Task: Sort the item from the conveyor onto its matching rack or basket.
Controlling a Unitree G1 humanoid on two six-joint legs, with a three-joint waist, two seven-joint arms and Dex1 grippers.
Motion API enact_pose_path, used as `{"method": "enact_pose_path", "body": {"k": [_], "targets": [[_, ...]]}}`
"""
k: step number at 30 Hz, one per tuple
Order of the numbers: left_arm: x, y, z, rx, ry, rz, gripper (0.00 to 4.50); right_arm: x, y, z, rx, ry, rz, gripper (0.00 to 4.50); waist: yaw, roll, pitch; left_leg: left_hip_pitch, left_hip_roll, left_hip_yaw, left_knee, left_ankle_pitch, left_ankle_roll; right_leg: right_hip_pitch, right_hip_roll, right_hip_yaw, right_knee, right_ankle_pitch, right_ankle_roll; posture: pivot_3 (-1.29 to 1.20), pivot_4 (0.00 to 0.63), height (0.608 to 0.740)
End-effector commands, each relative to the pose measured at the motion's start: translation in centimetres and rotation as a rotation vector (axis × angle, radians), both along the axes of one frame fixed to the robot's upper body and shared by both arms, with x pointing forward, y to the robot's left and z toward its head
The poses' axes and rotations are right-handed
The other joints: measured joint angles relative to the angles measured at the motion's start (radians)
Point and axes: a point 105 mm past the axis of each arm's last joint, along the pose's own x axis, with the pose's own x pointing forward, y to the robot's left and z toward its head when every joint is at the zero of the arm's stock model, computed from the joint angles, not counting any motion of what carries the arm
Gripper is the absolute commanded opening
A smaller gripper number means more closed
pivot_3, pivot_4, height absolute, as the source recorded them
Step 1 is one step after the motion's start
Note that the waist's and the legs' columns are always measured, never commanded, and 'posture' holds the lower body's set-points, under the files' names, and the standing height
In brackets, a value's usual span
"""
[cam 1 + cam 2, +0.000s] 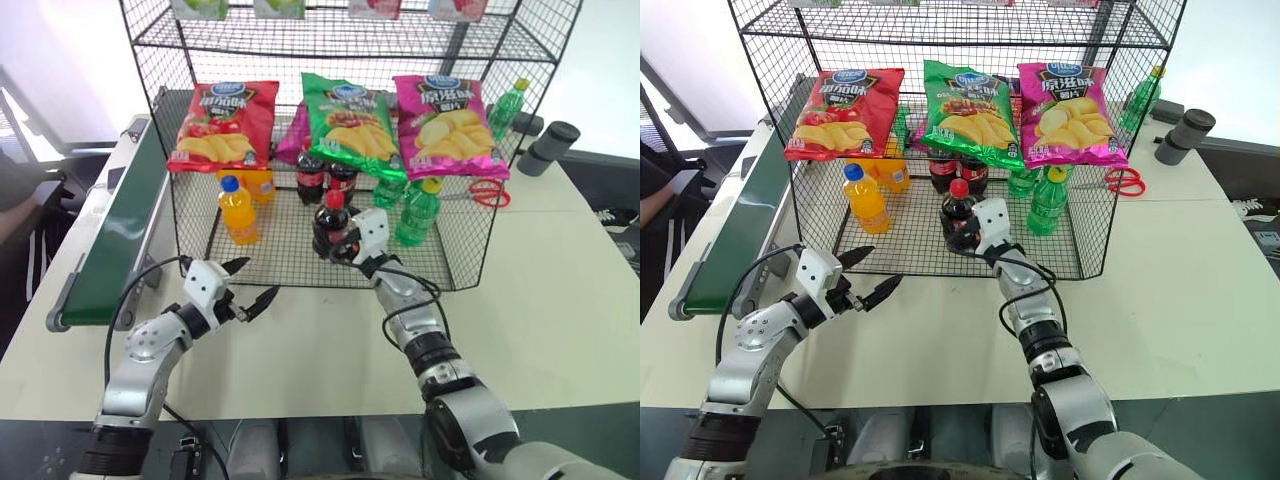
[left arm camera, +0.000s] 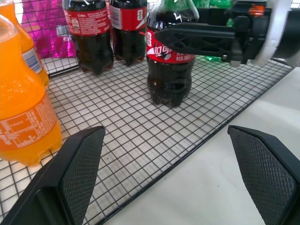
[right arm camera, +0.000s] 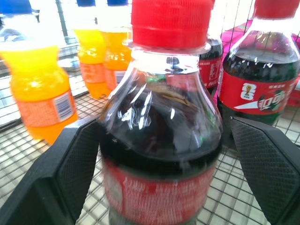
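Note:
The item, a small cola bottle [image 1: 330,225] with a red cap and red label, stands upright on the mesh floor of the black wire rack [image 1: 470,240], near its open front. My right gripper [image 1: 340,248] reaches into the rack, open, with one finger on each side of the bottle [image 3: 161,140] and a small gap showing at one finger. My left gripper [image 1: 258,280] hovers open and empty over the table just in front of the rack's front edge, left of the bottle [image 2: 169,70]. The green conveyor [image 1: 125,220] runs along the table's left side with nothing on it.
Inside the rack stand orange-juice bottles [image 1: 238,210], two more cola bottles [image 1: 312,175] and green soda bottles [image 1: 418,212]. Red, green and pink crisp bags [image 1: 350,115] hang above them. Red scissors [image 1: 490,192] and a black cylinder [image 1: 550,145] lie right of the rack. A person's arm [image 1: 15,200] is at far left.

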Motion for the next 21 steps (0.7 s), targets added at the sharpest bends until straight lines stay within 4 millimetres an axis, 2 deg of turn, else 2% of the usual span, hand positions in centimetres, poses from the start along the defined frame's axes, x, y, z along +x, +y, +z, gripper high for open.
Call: {"method": "enact_pose_path", "body": {"k": [1, 6, 10, 15, 21], "targets": [[0.0, -0.3, 1.4, -0.001, -0.04, -0.023, 4.5, -2.6, -2.1, 1.5, -0.027, -0.044, 0.068, 4.46, 0.002, 0.0, 0.0, 0.0, 0.0, 0.0, 0.0, 0.0, 0.0, 0.0, -0.001, 0.0, 0.0, 0.0, 0.0, 0.0, 0.15, 0.74], [0.1, 0.2, 1.3, 0.022, -0.027, -0.023, 4.5, -6.7, -5.3, 1.6, -0.118, -0.006, 0.158, 4.46, -0.003, 0.002, 0.0, 0.001, 0.0, 0.0, 0.0, 0.0, 0.0, 0.001, 0.0, 0.0, 0.0, 0.0, 0.0, 0.0, 0.15, 0.74], [0.9, 1.6, 1.2, 0.052, -0.009, -0.003, 4.5, -9.9, -9.6, 3.0, -0.169, 0.041, 0.159, 4.46, 0.004, 0.005, 0.0, 0.002, 0.001, -0.001, 0.0, 0.0, 0.0, 0.002, 0.001, 0.0, 0.0, 0.0, 0.0, 0.0, 0.15, 0.74], [1.4, 3.1, 1.7, 0.07, -0.01, 0.006, 4.5, -11.6, -13.0, 4.5, -0.199, 0.084, 0.107, 4.46, 0.006, 0.004, -0.001, 0.003, 0.0, 0.0, 0.0, 0.0, 0.0, 0.003, 0.001, 0.0, -0.001, 0.0, 0.0, 0.0, 0.15, 0.74], [1.3, 4.1, 1.9, 0.08, 0.006, -0.012, 4.5, -12.3, -14.1, 5.0, -0.209, 0.12, 0.082, 4.46, 0.01, 0.004, -0.001, 0.002, 0.0, 0.0, 0.0, 0.0, 0.0, 0.003, 0.001, 0.0, -0.001, 0.0, 0.0, 0.0, 0.15, 0.74]]}}
